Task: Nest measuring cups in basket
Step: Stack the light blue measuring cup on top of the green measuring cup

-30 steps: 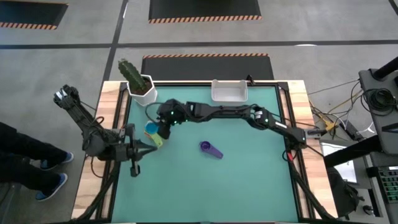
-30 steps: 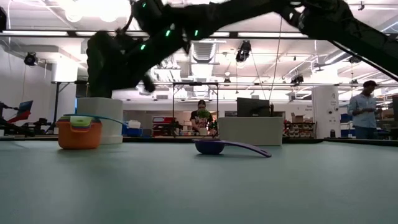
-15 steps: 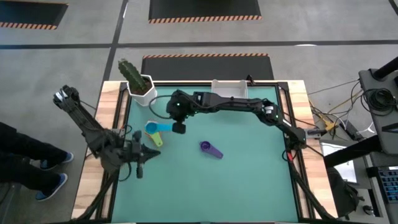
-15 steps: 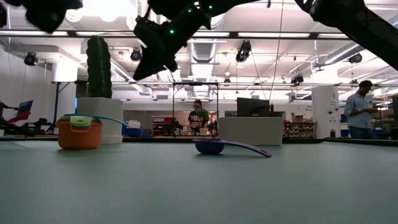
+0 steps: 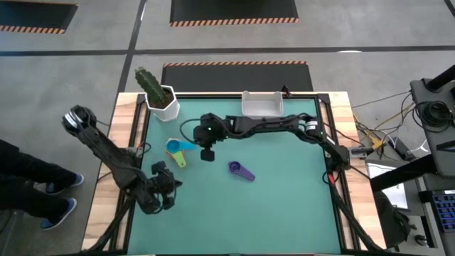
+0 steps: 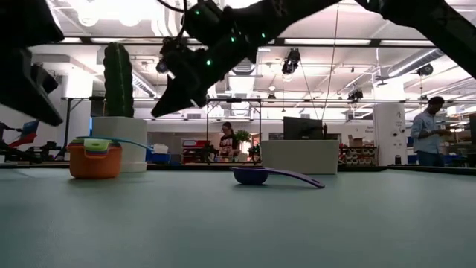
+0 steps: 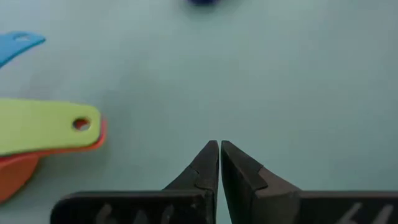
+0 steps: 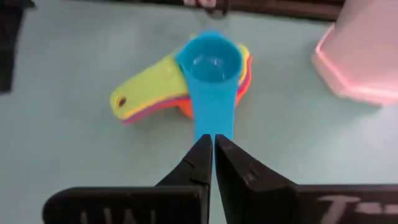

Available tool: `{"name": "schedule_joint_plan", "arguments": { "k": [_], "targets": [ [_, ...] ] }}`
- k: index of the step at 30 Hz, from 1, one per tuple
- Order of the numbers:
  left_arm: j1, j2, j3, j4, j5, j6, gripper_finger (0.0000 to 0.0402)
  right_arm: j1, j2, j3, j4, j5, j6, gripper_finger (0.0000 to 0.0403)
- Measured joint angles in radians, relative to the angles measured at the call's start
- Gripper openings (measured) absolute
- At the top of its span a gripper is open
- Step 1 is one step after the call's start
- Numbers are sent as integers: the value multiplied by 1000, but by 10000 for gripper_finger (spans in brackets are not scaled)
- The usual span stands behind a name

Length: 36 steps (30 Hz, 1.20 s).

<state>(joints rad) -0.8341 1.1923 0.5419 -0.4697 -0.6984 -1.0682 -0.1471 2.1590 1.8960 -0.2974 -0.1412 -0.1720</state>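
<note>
Green matting covers the wood-framed table (image 5: 234, 213), and on it sits the nested stack of small plastic measuring cups (image 5: 174, 151), an orange scoop at the bottom with a blue one uppermost, now standing free. A second ago the right gripper (image 5: 207, 153) was down over that stack with its fingers half apart; it has since moved away toward the middle of the mat and brought its fingers fully together on nothing. The blue cup (image 8: 209, 62) was already resting on the pile a second ago. The left gripper (image 5: 168, 197), fingers pressed together and empty, has drawn back from the stack toward the table's near edge. The lone purple plastic scoop with a flat handle (image 5: 240, 171) lies well apart from the stack, off to the side of the right gripper, not yet nested. The small white rectangular basket (image 5: 261, 104) stands at the far edge, well away from the stack, with no cup visible inside it.
</note>
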Motion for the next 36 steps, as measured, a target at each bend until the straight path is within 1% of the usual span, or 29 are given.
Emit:
{"name": "schedule_joint_plan", "arguments": {
  "k": [5,7,9,13,18,26,31,36],
  "targets": [
    [0,28,0,-49,20,-15,0,-10,0,-157,302,2,3,9],
    [0,28,0,-68,42,-27,0,-17,0,-199,400,3,-2,9],
    [0,24,0,-121,42,-59,0,-27,0,-233,496,2,-3,9],
    [2,26,0,-198,-20,-117,0,-47,3,-302,644,2,6,9],
    [8,50,0,-208,-52,-146,0,-63,3,-353,728,3,18,8],
    [8,144,0,-209,-46,-203,0,-65,3,-402,802,3,31,8],
    [11,190,-1,-211,-51,-208,0,-63,44,-413,902,3,48,9],
    [19,223,-1,-228,-53,-235,0,-63,81,-408,924,10,50,9]
  ]
}}
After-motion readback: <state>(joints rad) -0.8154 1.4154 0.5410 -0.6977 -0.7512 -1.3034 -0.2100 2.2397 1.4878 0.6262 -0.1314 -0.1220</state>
